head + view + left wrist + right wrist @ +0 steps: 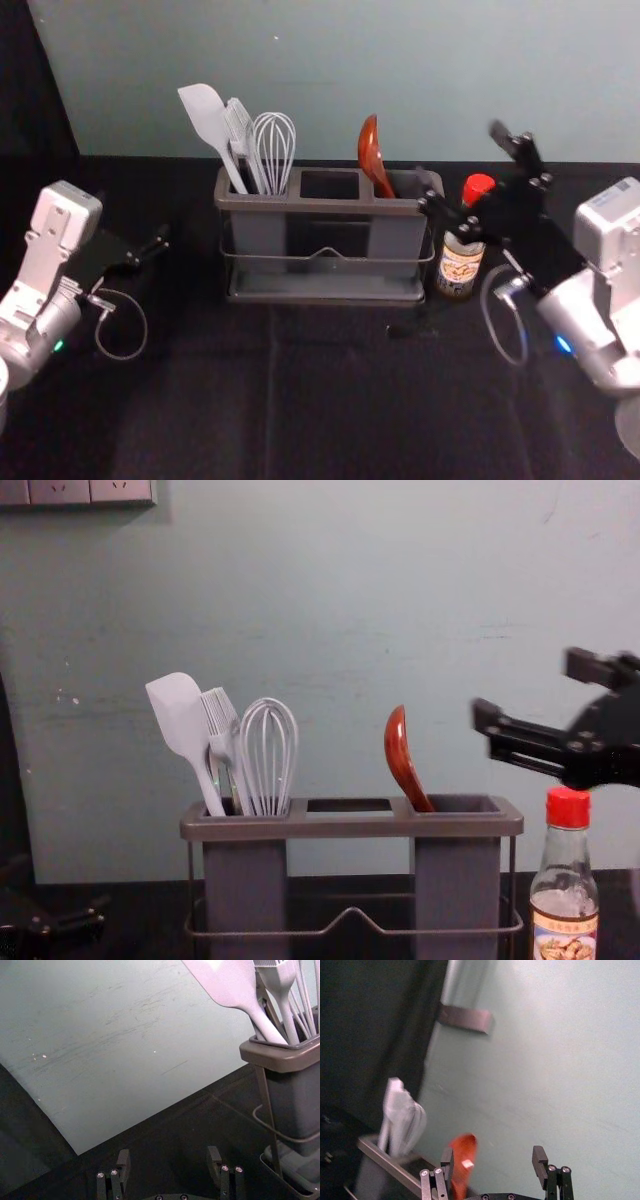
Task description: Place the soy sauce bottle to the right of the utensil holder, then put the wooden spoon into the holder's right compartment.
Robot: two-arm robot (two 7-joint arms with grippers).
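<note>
At the holder's [350, 826] three o'clock, bottle [565, 880] upright; spoon [401, 755] in right compartment [457, 875]. Right gripper [530, 692], spread, above bottle: low swing could clip cap [568, 808], topple it. Left gripper [169, 1157], spread, at nine o'clock.

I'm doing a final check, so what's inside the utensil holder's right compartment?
The wooden spoon leans in the right compartment, top sticking out; its lower end and the compartment's bottom are hidden.

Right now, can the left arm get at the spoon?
Probably not straight across: the left gripper is low beyond the holder's left end, and spatula, brush and whisk stand between it and the spoon.
</note>
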